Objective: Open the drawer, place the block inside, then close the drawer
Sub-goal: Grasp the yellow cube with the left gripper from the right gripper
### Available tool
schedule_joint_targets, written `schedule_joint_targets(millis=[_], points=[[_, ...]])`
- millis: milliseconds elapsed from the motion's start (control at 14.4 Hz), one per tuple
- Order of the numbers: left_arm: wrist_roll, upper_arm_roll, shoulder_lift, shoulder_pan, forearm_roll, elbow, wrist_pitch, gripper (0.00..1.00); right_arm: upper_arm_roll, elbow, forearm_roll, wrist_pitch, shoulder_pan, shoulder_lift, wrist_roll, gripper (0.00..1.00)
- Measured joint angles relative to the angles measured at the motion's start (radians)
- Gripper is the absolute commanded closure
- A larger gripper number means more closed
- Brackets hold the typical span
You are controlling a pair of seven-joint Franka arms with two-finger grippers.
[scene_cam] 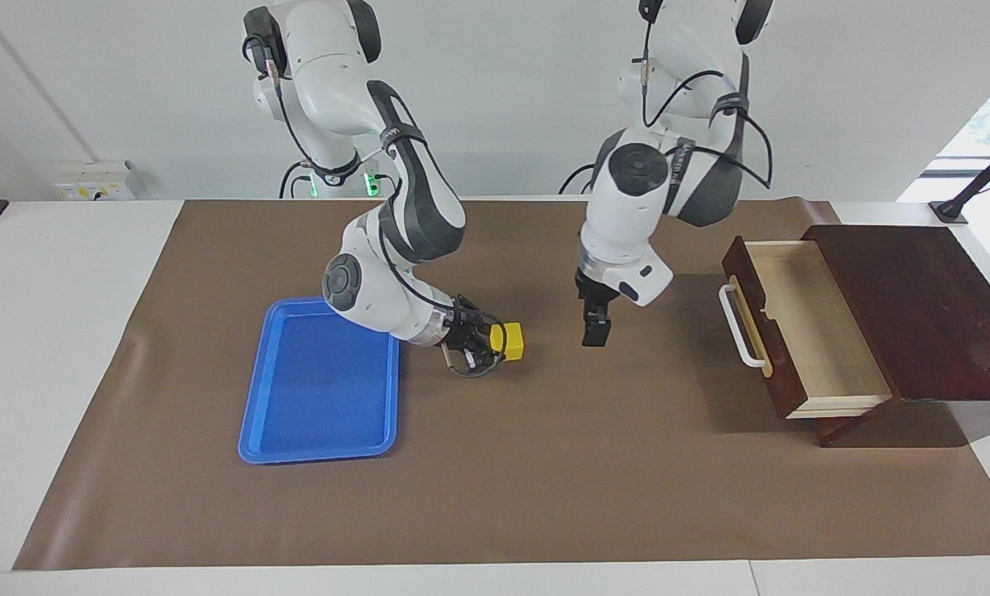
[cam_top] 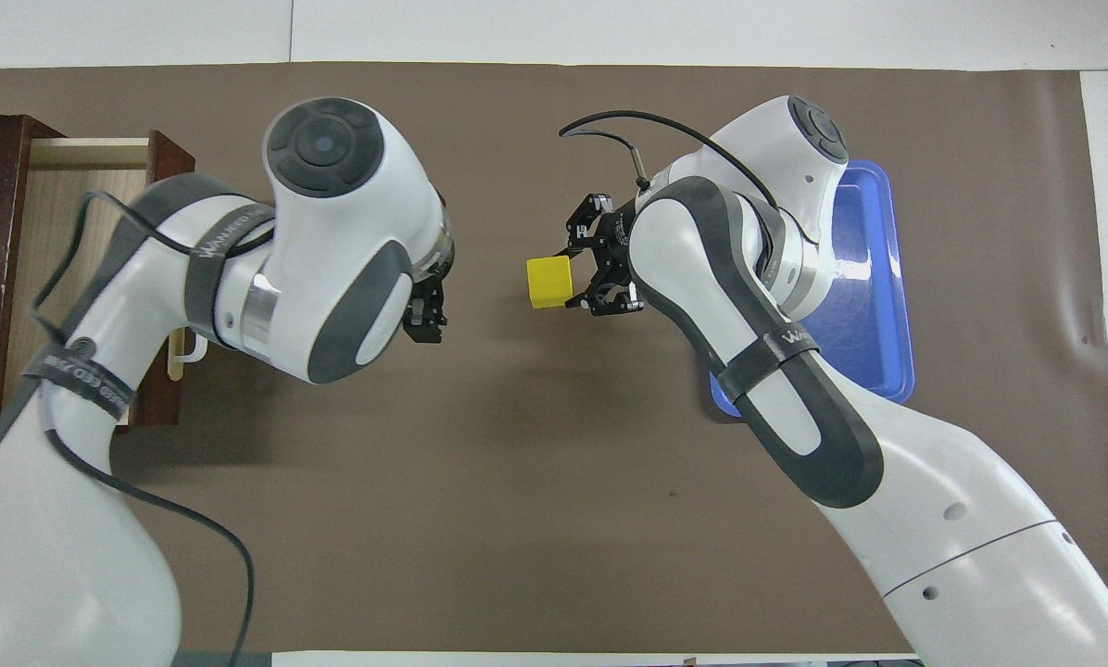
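Observation:
The yellow block [scene_cam: 509,341] [cam_top: 548,282] hangs low over the brown mat near the table's middle, with my right gripper [scene_cam: 495,343] [cam_top: 570,276] shut on it from the blue tray's side. The drawer [scene_cam: 814,331] [cam_top: 58,199] of the dark wooden box stands pulled out at the left arm's end, its pale inside bare and its white handle [scene_cam: 737,324] free. My left gripper [scene_cam: 593,334] [cam_top: 424,324] hangs open over the mat between the block and the drawer, pointing down and holding nothing.
A flat blue tray [scene_cam: 321,449] [cam_top: 890,278] lies on the mat toward the right arm's end, partly under the right arm. The dark box top [scene_cam: 917,306] sits beside the drawer. A brown mat [scene_cam: 545,480] covers the table.

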Motion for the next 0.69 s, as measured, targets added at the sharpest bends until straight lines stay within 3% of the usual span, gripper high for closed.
schedule_joint_targets(millis=[208,693], points=[[-0.171,0.002,0.087,-0.056,0.009,0.060,0.029,0.00,0.001,0.001,-0.001,0.001,0.012,0.001,0.013,1.00],[-0.217,0.003,0.110,-0.082,0.040,0.075,0.119,0.00,0.000,0.008,-0.002,0.001,0.013,0.001,0.013,1.00]])
